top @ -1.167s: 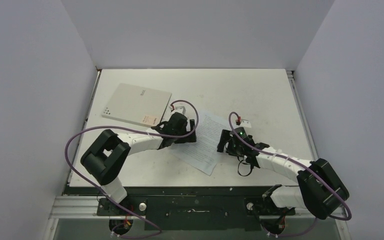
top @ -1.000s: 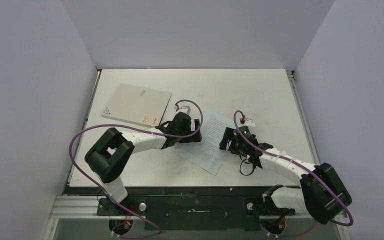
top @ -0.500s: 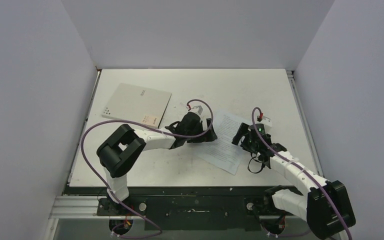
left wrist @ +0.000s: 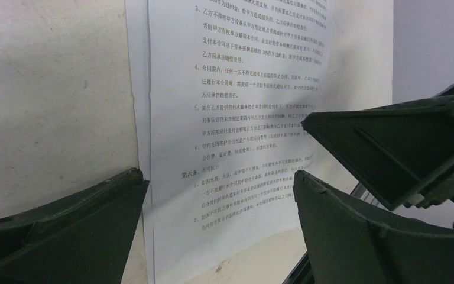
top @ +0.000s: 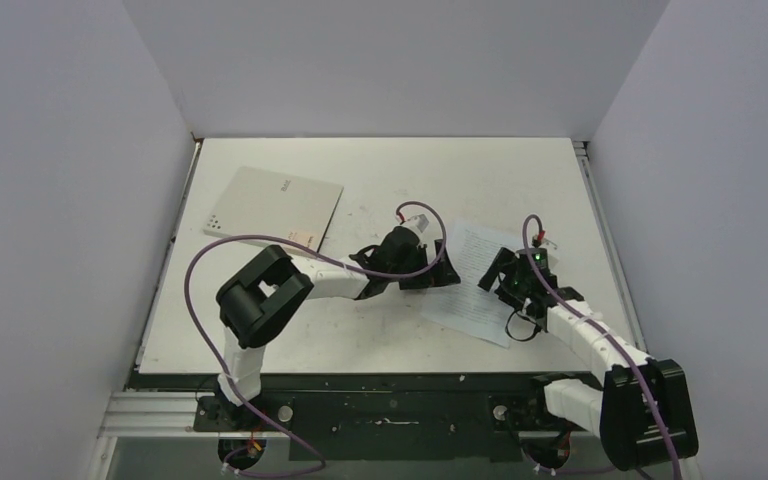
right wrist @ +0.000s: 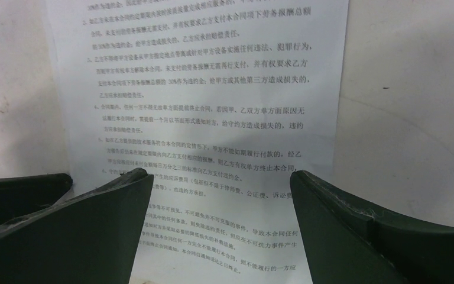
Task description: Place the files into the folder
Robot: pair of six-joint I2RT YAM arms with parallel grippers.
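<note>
Files [top: 470, 296]: flat between left hand [top: 447, 271] and right hand [top: 494, 274], both with fingers apart; folder [top: 272, 207] lies well left.

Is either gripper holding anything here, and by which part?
Nothing is held. The left gripper and the right gripper both stand open, jaws spread over the white printed paper sheets, which lie flat, and neither clamps an edge.

Print on files [top: 471, 288] illegible from top view
</note>
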